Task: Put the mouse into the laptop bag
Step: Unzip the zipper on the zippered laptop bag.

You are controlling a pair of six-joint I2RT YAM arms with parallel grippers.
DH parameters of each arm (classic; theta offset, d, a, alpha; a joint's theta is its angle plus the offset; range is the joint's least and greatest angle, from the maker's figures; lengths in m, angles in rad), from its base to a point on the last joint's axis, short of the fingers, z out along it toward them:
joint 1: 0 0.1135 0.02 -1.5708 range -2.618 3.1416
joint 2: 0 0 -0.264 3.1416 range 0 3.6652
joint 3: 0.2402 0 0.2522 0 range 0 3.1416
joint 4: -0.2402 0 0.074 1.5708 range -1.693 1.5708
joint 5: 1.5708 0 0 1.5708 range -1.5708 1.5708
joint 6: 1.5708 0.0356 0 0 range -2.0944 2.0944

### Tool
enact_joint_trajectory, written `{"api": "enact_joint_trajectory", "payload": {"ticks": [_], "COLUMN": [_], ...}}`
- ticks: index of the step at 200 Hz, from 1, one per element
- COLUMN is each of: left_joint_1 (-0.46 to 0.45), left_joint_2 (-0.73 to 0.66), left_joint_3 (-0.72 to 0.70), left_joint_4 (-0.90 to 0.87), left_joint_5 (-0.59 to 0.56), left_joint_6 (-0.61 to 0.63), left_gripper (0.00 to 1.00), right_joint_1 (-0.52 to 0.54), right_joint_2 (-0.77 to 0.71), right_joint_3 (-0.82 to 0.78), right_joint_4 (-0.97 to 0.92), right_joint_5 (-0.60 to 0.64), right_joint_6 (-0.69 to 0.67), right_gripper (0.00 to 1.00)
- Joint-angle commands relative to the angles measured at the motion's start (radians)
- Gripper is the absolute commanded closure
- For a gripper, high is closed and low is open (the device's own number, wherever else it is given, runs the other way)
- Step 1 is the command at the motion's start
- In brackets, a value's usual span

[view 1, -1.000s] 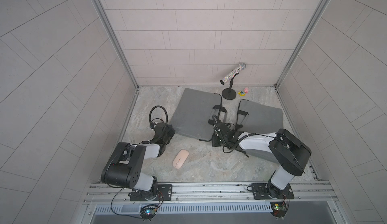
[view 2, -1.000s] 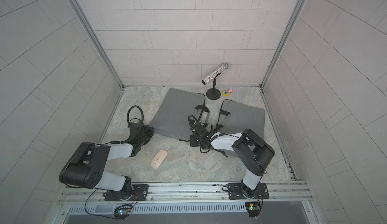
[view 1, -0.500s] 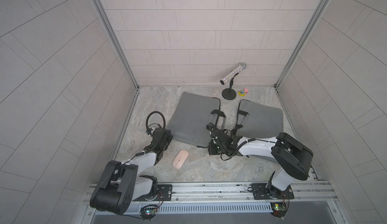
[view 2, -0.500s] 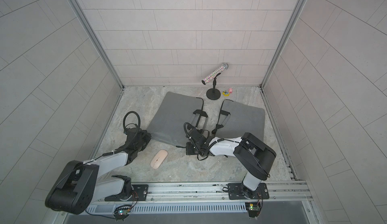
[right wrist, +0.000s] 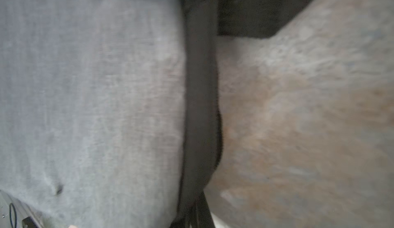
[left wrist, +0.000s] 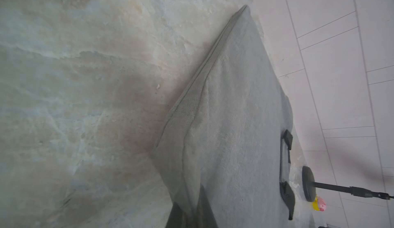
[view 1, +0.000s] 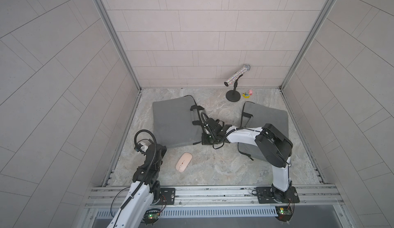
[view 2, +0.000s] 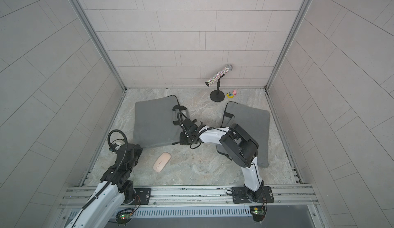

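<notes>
The pink mouse lies free on the marble floor in front of the grey laptop bag. My left gripper is at the bag's near left corner. In the left wrist view its fingers pinch a fold of the bag's edge. My right gripper is at the bag's near right corner, shut on the black strap along the bag's side. Both grippers are apart from the mouse.
A second grey bag lies at the right, partly under my right arm. A glittery microphone on a black stand and small toys sit at the back right. Metal rails edge the floor on the left, right and front.
The left gripper has pulled toward the front and left and the right gripper to the left, dragging and turning the laptop bag with them. The left arm has swung round near its base. The mouse has not moved.
</notes>
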Motion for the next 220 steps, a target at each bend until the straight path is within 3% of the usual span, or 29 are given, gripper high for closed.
{"api": "enact_joint_trajectory", "payload": {"ticks": [1,9,17,40,82,124,136,145,152,169,181,220], "left_joint_1": [-0.007,-0.008,-0.009,-0.092,-0.319,-0.348,-0.348,-0.349,-0.35,-0.349,-0.351,-0.4], "left_joint_2": [0.009,0.022,0.033,0.083,0.193,0.407,0.487,0.549,0.597,0.714,0.772,0.806], "left_joint_3": [0.026,0.037,0.051,0.045,0.051,0.074,0.087,0.112,0.134,0.186,0.195,0.204], "left_joint_4": [-0.022,-0.017,-0.012,0.095,0.197,0.345,0.413,0.44,0.448,0.484,0.531,0.579], "left_joint_5": [0.07,0.124,0.191,0.248,0.095,0.056,0.061,0.055,0.047,0.03,0.028,-0.04], "left_joint_6": [0.015,0.008,0.007,-0.053,-0.11,-0.116,-0.112,-0.102,-0.094,-0.075,-0.079,-0.111], "left_gripper": [0.62,0.4,0.31,0.23,0.16,0.13,0.18,0.28,0.41,0.84,0.99,1.0], "right_joint_1": [0.005,0.007,0.007,0.008,0.01,0.011,0.012,0.011,0.011,0.011,0.012,0.016], "right_joint_2": [-0.006,-0.018,-0.024,-0.014,-0.016,-0.056,-0.069,-0.076,-0.081,-0.092,-0.096,-0.074], "right_joint_3": [-0.075,-0.1,-0.116,-0.116,-0.077,-0.114,-0.131,-0.139,-0.142,-0.151,-0.158,-0.156], "right_joint_4": [-0.109,-0.107,-0.107,-0.101,-0.127,-0.13,-0.131,-0.133,-0.136,-0.138,-0.135,-0.128], "right_joint_5": [0.09,0.1,0.108,0.059,0.063,0.075,0.082,0.086,0.085,0.081,0.081,0.048], "right_joint_6": [-0.054,-0.065,-0.076,-0.11,-0.137,-0.145,-0.152,-0.157,-0.161,-0.17,-0.177,-0.191], "right_gripper": [1.0,1.0,1.0,1.0,1.0,1.0,1.0,1.0,1.0,1.0,1.0,1.0]}}
